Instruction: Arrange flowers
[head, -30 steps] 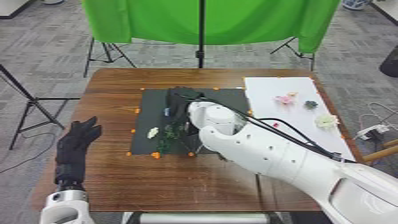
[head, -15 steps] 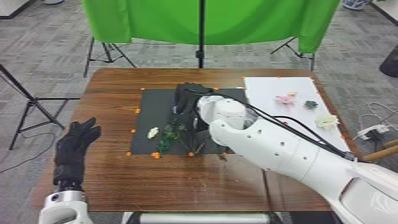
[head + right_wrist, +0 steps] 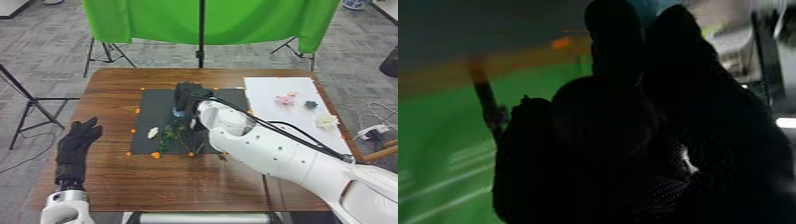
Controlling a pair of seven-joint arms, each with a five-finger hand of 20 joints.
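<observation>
Right hand (image 3: pixel 188 95) over the black mat (image 3: pixel 153 106) — green stems (image 3: pixel 164 144) nearby.

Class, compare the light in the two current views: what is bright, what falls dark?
Head view: fairly even light, white sheet bright, soft sheen on the brown table. Right wrist view: right hand nearly a black silhouette, pale streaks on the green cloth.

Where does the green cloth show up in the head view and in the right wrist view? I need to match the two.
Head view: the green cloth hangs at the top, beyond the far edge of the wooden table.
Right wrist view: the green cloth is beside the right hand, past a blurred brown strip of table.
Shared landmark: the black pole against the cloth.
</observation>
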